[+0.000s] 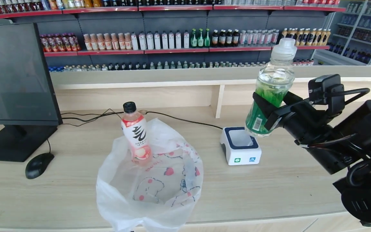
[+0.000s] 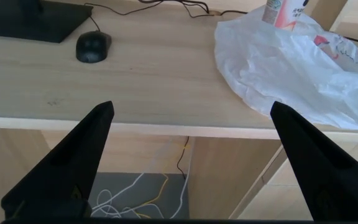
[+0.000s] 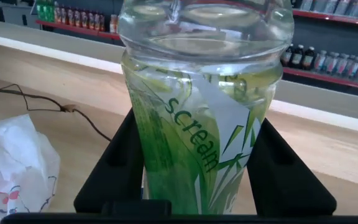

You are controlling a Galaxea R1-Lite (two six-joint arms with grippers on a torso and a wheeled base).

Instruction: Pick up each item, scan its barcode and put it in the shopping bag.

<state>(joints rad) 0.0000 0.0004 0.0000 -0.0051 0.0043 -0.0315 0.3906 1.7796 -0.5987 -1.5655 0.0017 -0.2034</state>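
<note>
I see bright, even light over the counter; the shadow under the mouse is soft and faint. The monitor screen is dark with a dull sheen. Far right, the shelves look washed out. The bag glares white, and the bottle catches highlights.

The right arm is glossy black, built of thick rounded segments, with looping black cables and a boxy black camera at its wrist. The right tool is matte black. The left tool has two flat, black, wedge-shaped fingers tapering to points.
</note>
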